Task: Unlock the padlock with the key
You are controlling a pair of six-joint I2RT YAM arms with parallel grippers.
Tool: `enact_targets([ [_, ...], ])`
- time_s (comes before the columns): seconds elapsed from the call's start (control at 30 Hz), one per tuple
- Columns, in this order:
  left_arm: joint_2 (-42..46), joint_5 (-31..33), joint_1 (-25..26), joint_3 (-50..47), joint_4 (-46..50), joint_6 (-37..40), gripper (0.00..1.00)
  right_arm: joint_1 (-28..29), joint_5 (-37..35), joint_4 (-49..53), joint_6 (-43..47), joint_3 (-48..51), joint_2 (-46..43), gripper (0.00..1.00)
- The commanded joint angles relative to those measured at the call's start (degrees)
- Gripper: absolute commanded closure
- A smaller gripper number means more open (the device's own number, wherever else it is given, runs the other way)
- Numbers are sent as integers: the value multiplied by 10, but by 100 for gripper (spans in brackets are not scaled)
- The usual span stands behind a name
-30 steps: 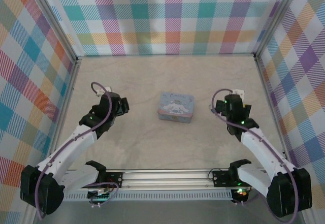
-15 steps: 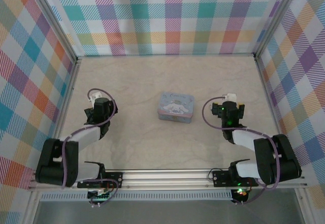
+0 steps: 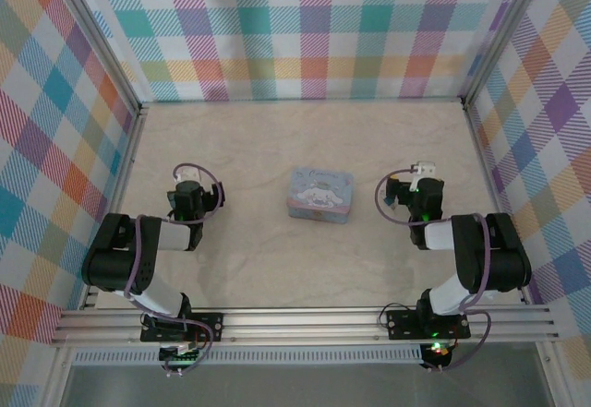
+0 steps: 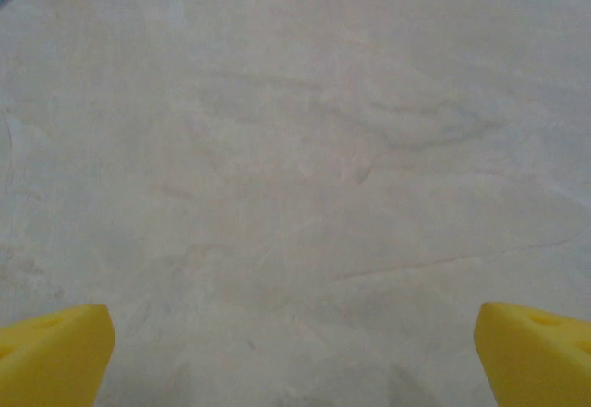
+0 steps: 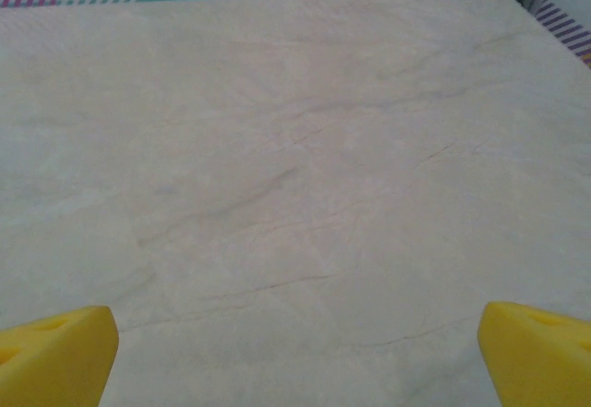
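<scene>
Tin: pale blue rectangular tin box [image 3: 319, 195] with cartoon-print lid, flat at the centre of the beige marbled tabletop [image 3: 277, 139], well apart from both grippers.
Left gripper [image 4: 295, 356]: yellow-tipped jaws wide apart, holding nothing, over bare tabletop.
Right gripper [image 5: 295, 356]: same, jaws wide apart, holding nothing.
Padlock, key: location cannot tell.

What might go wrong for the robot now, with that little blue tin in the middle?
1. The tin looks shut and lies loose on the smooth table; a push on its lid may just slide it away.
2. The left hand and right hand are both open and apart from the tin, one on either side. Their cameras face bare table, so a reach could miss.
</scene>
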State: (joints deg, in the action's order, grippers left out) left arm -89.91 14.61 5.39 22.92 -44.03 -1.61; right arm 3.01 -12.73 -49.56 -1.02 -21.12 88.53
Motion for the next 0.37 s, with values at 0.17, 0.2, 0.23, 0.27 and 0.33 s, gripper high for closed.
enact_targets([
  [0.17,3,7,4,1,-42,17,0,-5,25,3,-16,-16,-5,0],
  [0.2,3,9,5,1,-43,17,0,-7,27,5,-16,-17,-6,0],
  [0.23,3,13,7,0,-44,17,0,-7,26,3,-16,-16,-5,0],
  [0.27,3,14,8,-1,-46,18,0,-7,25,1,-15,-14,-6,0],
  [0.33,4,13,8,-1,-45,18,0,-7,26,-4,-15,-11,-7,0],
])
